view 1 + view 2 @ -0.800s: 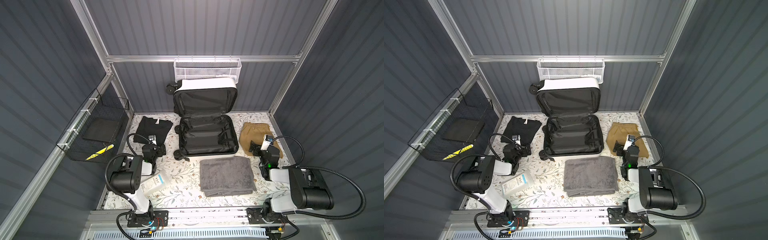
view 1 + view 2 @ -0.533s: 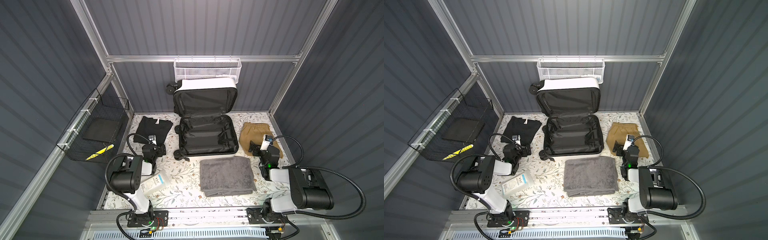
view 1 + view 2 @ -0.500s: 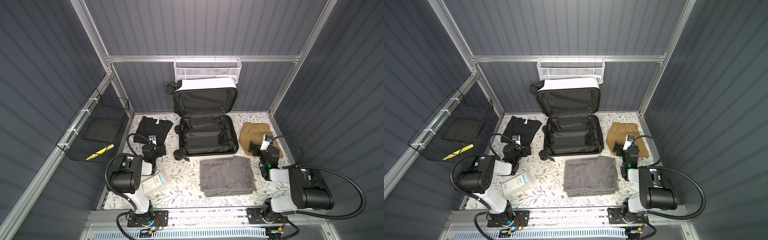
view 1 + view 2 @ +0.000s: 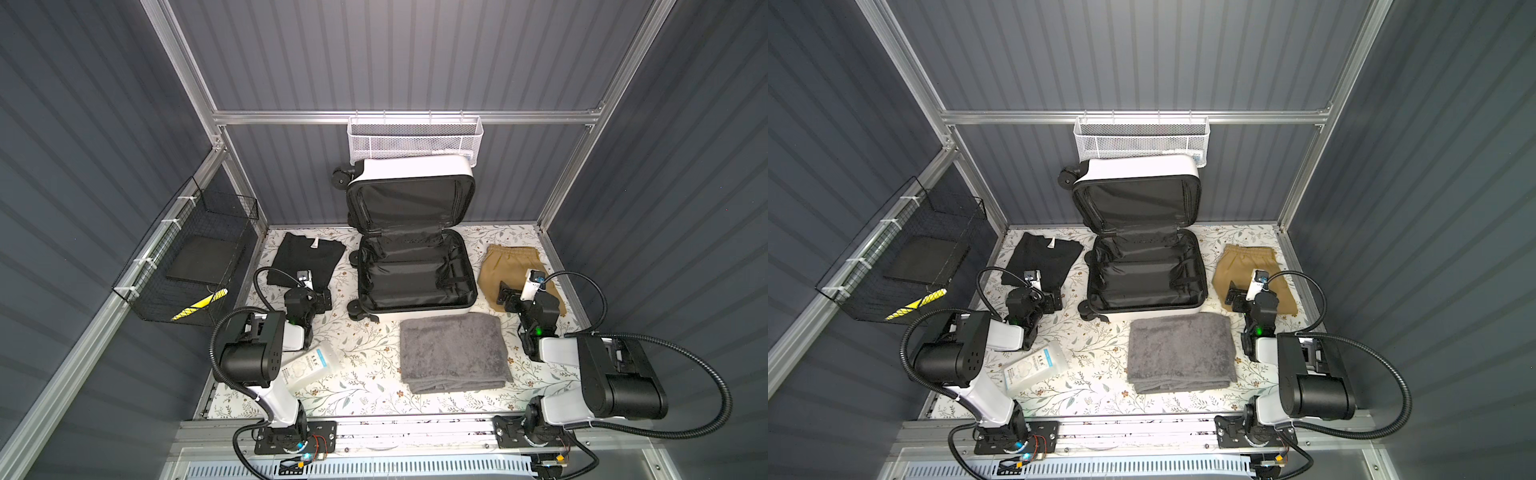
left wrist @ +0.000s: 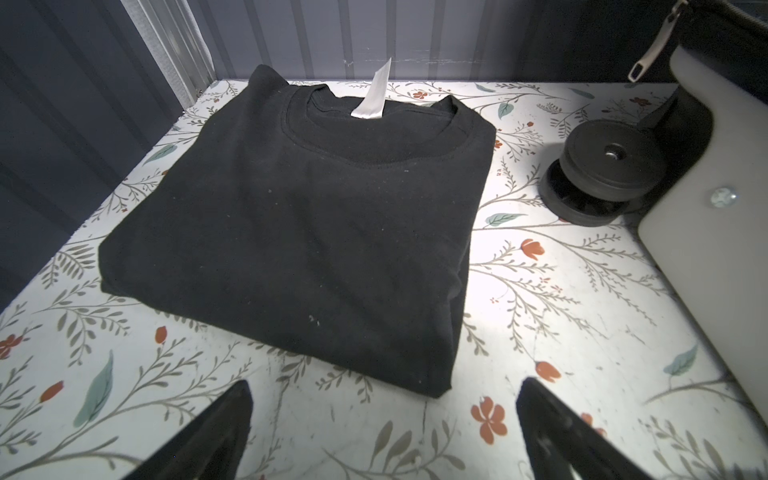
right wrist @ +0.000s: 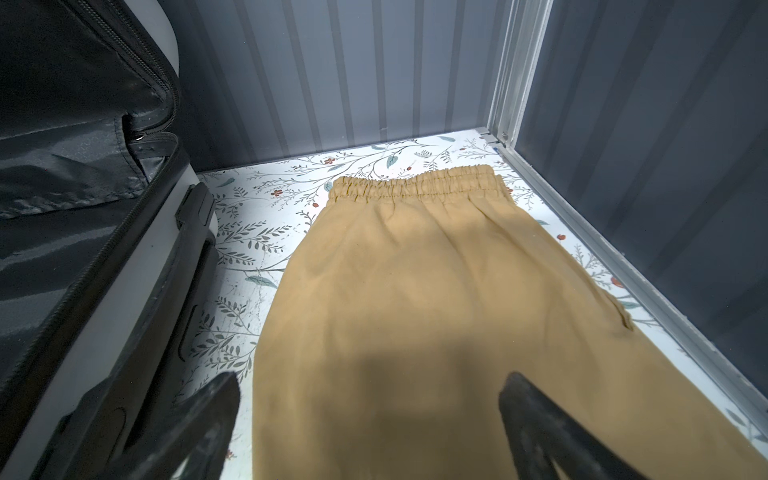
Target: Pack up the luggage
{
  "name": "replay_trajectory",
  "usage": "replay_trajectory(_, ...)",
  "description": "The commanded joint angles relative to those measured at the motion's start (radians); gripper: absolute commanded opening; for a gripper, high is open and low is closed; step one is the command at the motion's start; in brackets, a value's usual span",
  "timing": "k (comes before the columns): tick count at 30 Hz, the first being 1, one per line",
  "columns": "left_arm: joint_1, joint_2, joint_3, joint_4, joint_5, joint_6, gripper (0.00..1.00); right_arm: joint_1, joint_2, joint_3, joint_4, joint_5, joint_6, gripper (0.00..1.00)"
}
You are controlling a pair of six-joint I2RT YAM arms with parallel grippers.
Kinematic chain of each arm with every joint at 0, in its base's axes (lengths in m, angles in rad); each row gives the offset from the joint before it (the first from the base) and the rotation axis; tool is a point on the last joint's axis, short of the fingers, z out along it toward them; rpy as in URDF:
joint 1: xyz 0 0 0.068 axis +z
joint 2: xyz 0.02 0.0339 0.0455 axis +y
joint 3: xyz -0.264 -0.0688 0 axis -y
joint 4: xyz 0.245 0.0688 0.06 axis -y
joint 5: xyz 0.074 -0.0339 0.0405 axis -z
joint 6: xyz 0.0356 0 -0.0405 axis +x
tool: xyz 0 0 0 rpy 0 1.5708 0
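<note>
The luggage (image 4: 424, 316) (image 4: 1154, 313) lies open at the back middle of the table, its lid propped against the rear wall and its black lining bare. In both top views a folded black shirt (image 4: 307, 257) (image 5: 299, 232) lies left of it. Tan shorts (image 4: 511, 262) (image 6: 436, 311) lie to its right, and a folded grey towel (image 4: 453, 351) in front. My left gripper (image 4: 316, 296) (image 5: 384, 390) is open, just short of the shirt's near edge. My right gripper (image 4: 509, 293) (image 6: 372, 380) is open, low over the near part of the shorts.
A clear pouch (image 4: 309, 368) lies beside the left arm. A white mesh basket (image 4: 415, 139) hangs on the rear wall above the lid. A black wire basket (image 4: 191, 266) hangs on the left wall. A luggage wheel (image 5: 606, 166) sits close to the shirt.
</note>
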Motion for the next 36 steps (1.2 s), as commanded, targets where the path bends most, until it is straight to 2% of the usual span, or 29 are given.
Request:
replay_trajectory(1,-0.007,0.007,0.004,0.002,0.004,0.017,1.00,0.002,-0.008,0.011,-0.002,-0.009,-0.013,0.99)
replay_trajectory(12,-0.007,0.004,0.004,0.001,0.008,0.016,1.00,0.000,-0.013,0.002,0.016,-0.004,-0.005,0.99)
replay_trajectory(14,-0.007,-0.002,-0.005,0.023,0.004,0.015,1.00,-0.003,-0.055,-0.016,0.011,0.044,0.016,0.99)
replay_trajectory(18,-0.007,-0.065,0.020,-0.074,-0.054,-0.002,1.00,-0.006,-0.164,-0.049,-0.029,0.110,0.040,0.99)
replay_trajectory(21,-0.007,-0.126,0.067,-0.210,-0.091,-0.017,1.00,-0.005,-0.280,-0.039,-0.191,0.224,0.099,0.99)
replay_trajectory(24,-0.007,-0.184,0.135,-0.374,-0.122,-0.054,1.00,-0.005,-0.408,0.025,-0.428,0.240,0.127,0.99)
replay_trajectory(26,-0.008,-0.231,0.175,-0.471,-0.116,-0.101,1.00,-0.006,-0.477,0.065,-0.555,0.245,0.218,0.99)
replay_trajectory(28,-0.010,-0.286,0.215,-0.574,-0.111,-0.165,1.00,-0.009,-0.544,0.099,-0.683,0.292,0.418,0.99)
replay_trajectory(29,-0.010,-0.307,0.231,-0.608,-0.104,-0.186,1.00,-0.014,-0.572,0.119,-0.740,0.280,0.467,0.99)
replay_trajectory(36,-0.040,-0.420,0.413,-0.976,-0.035,-0.332,1.00,-0.018,-0.628,0.284,-1.005,-0.062,0.429,0.99)
